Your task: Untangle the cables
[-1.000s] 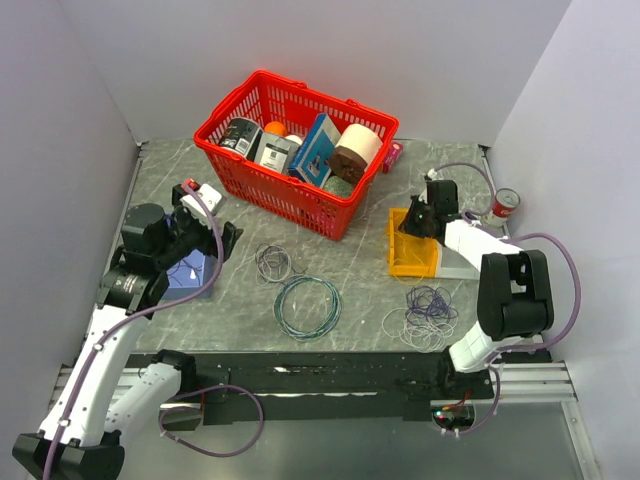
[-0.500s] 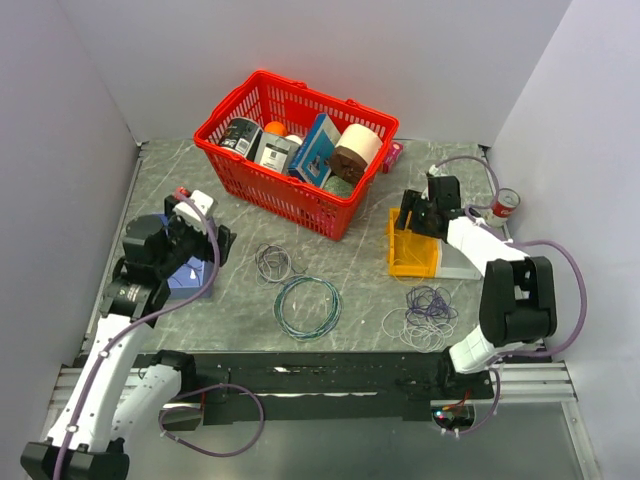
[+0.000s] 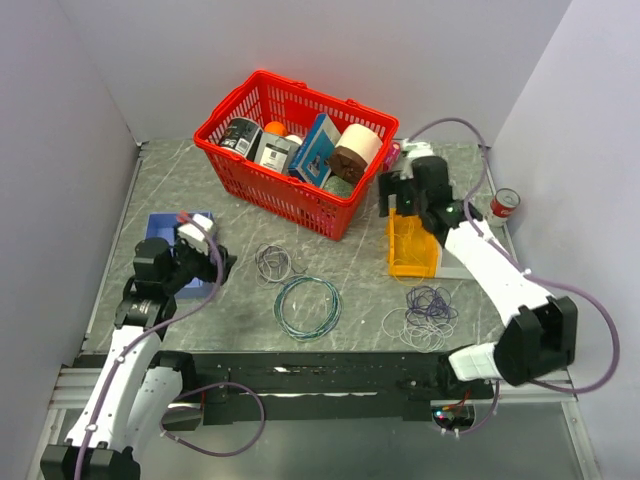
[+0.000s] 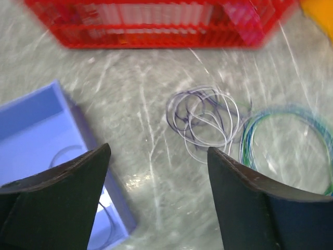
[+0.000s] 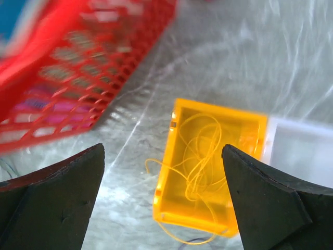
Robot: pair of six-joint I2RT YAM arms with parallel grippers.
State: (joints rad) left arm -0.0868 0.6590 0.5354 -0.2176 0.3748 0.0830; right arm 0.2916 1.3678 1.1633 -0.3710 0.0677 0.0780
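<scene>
A small tangle of purple and white cables (image 3: 275,262) (image 4: 203,117) lies on the marbled table. A larger purple and white heap (image 3: 425,312) lies near the right arm's base. A yellow cable (image 5: 208,156) is coiled in the orange bin (image 3: 410,250) (image 5: 171,198), with loops hanging over its wall. My left gripper (image 3: 218,262) (image 4: 158,151) hangs open and empty over bare table between the blue tray (image 3: 165,226) (image 4: 36,130) and the small tangle. A thin dark cable (image 4: 65,153) lies in that tray. My right gripper (image 3: 395,190) (image 5: 163,148) is open and empty above the bin's far end.
A red basket (image 3: 240,105) (image 5: 78,67) holding several items stands at the back. A teal-green cable ring (image 3: 307,306) (image 4: 291,140) lies just right of the small tangle. A white bin (image 3: 458,262) (image 5: 302,146) adjoins the orange one. A can (image 3: 503,203) stands at the right edge.
My right gripper has opened and risen above the orange bin. My left arm has drawn back toward the near edge, uncovering the blue tray.
</scene>
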